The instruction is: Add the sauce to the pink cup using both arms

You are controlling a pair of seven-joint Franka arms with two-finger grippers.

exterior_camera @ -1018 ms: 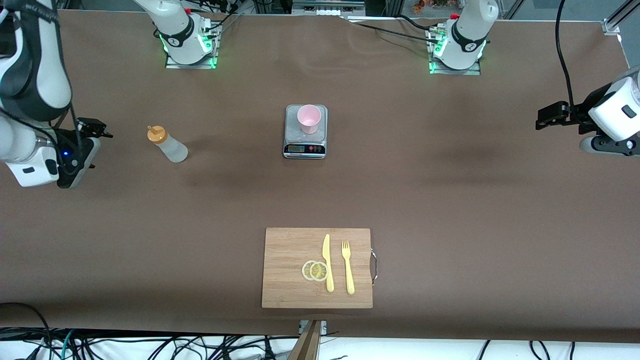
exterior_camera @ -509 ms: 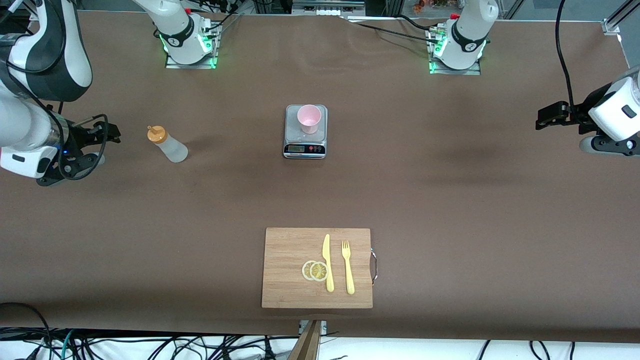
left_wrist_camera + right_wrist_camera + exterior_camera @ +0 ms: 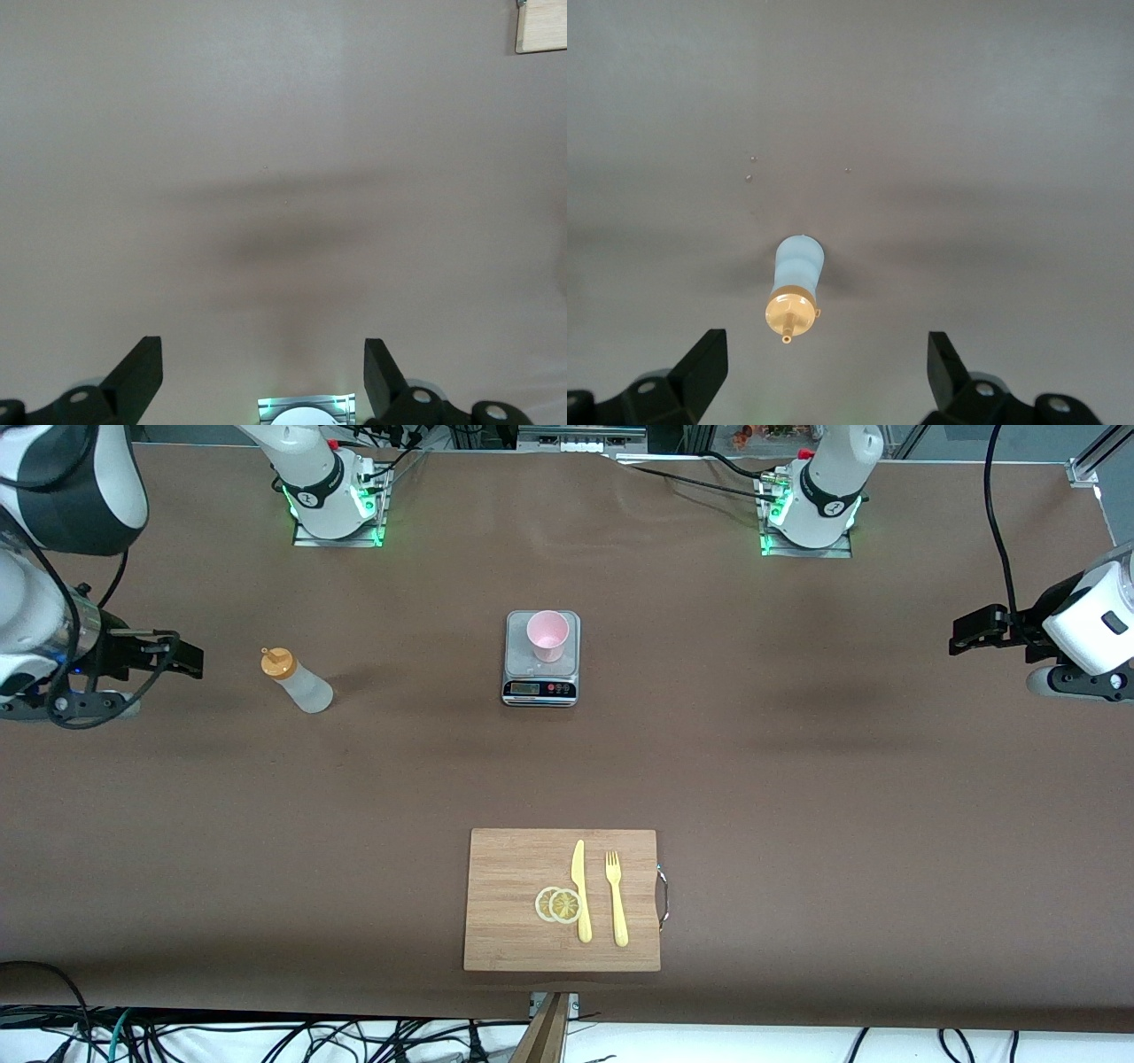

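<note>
The sauce bottle [image 3: 297, 680], frosted white with an orange-tan cap, stands upright on the table toward the right arm's end. It also shows in the right wrist view [image 3: 796, 286], ahead of the open fingers. My right gripper [image 3: 186, 658] is open and empty, beside the bottle and apart from it. The pink cup [image 3: 547, 635] stands upright on the silver scale [image 3: 541, 682] at mid-table. My left gripper [image 3: 961, 631] is open and empty at the left arm's end of the table; its wrist view shows bare table and a silver base between the fingers [image 3: 142, 367].
A wooden cutting board [image 3: 514, 868] lies nearer the front camera, with lemon slices [image 3: 558, 904], a yellow knife [image 3: 580, 890] and a yellow fork [image 3: 616, 897] on it. Its corner shows in the left wrist view [image 3: 540, 27]. Cables run along the table's edge.
My right arm has swung its wrist round and up, so the gripper now points nearly straight down beside the sauce bottle. The left arm, bottle and cup have not moved.
</note>
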